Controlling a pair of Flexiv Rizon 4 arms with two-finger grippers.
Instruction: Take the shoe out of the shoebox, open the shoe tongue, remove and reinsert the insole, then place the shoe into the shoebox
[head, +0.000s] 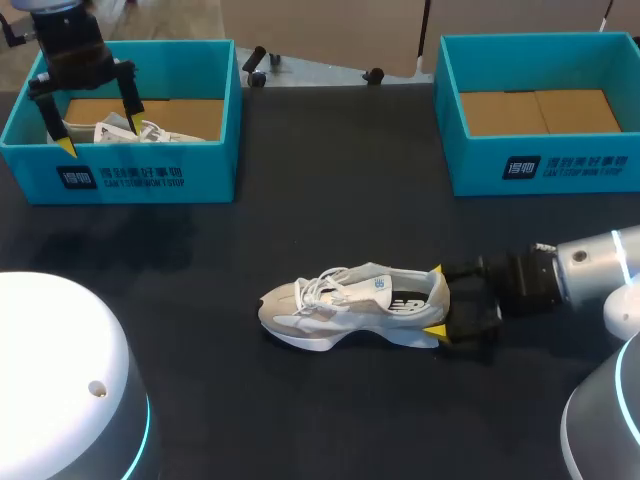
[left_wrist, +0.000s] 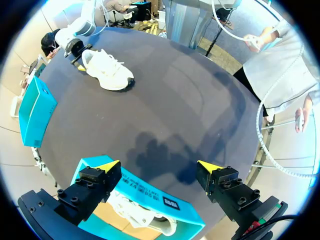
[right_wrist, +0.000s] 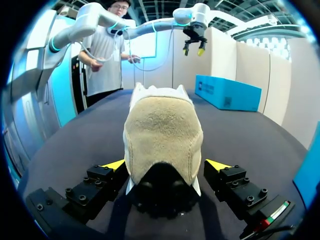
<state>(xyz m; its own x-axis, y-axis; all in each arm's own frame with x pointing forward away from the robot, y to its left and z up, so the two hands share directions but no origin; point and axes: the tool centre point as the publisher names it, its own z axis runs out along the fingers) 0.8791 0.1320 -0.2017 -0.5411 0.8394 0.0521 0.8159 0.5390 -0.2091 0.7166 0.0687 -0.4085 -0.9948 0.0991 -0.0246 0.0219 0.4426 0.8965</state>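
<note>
Sneaker (head: 350, 305) prob. light, soft upper, stiffer heel (right_wrist: 162, 145); we'd pinch there. Right gripper (head: 436, 301) straddles heel, spread wide, empty; left gripper (head: 100, 137) likewise spread, well off sneaker.

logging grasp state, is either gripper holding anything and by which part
The left gripper is open above the left shoebox, holding nothing. The right gripper is around the heel of the shoe; whether it grips cannot be told.

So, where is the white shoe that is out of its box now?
In the head view the white shoe lies near the middle of the table, its heel between the open fingers of the right gripper.
</note>
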